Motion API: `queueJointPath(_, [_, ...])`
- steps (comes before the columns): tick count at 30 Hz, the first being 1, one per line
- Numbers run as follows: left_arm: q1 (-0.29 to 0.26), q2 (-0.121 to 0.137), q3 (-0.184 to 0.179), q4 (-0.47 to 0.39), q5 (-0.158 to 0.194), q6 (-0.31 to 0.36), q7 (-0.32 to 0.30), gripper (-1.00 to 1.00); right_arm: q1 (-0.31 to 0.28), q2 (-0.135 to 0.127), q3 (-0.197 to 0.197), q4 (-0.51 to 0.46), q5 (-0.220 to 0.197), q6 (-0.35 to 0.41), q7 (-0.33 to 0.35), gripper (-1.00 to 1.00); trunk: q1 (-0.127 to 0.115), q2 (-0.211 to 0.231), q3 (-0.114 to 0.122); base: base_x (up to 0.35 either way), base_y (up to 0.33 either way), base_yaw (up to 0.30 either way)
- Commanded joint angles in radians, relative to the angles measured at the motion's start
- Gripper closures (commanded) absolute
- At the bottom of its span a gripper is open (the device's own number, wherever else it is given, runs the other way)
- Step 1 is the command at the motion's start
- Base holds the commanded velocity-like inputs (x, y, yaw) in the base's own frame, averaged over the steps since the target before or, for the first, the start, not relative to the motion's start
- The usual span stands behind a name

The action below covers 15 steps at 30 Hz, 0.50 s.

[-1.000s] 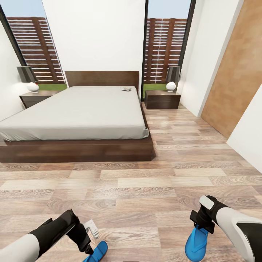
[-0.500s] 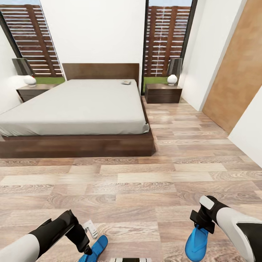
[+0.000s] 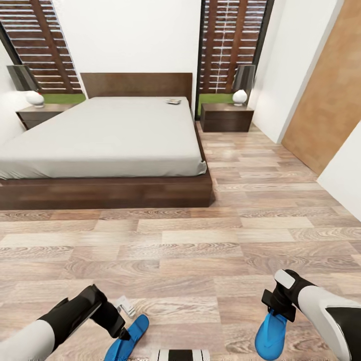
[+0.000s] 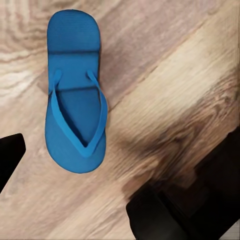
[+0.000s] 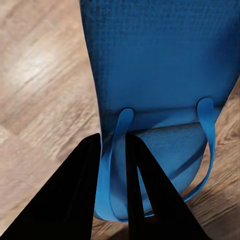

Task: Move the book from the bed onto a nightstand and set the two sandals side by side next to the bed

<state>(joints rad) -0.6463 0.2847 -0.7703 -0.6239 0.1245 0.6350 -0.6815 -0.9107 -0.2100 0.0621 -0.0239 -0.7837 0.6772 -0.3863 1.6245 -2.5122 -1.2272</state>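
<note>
Our right tool (image 5: 114, 150) is clenched on one sandal's (image 5: 155, 75) strap, while our left tool (image 3: 122, 333), released, hovers over the other sandal (image 4: 75, 95) on the floor (image 3: 200, 250).

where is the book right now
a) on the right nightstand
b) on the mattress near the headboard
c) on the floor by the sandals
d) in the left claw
b: the book lies on the bed, on the grey mattress close to the headboard, apart from the right nightstand.
</note>
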Motion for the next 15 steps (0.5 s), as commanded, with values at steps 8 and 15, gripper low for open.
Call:
queueJointPath(8, [-0.001,0.0,0.033,-0.004,0.01,0.008,0.03,-1.0,0.0,0.0,0.007,-0.002,-0.012,0.004,-0.003,1.0,0.003,-0.002,-0.032,0.0,0.0,0.0])
queueJointPath(15, [-0.001,-0.002,0.087,-0.006,0.011,0.008,0.092,-1.0,0.0,0.0,0.007,-0.002,-0.012,0.004,-0.003,1.0,0.007,-0.004,-0.059,0.0,0.0,0.0])
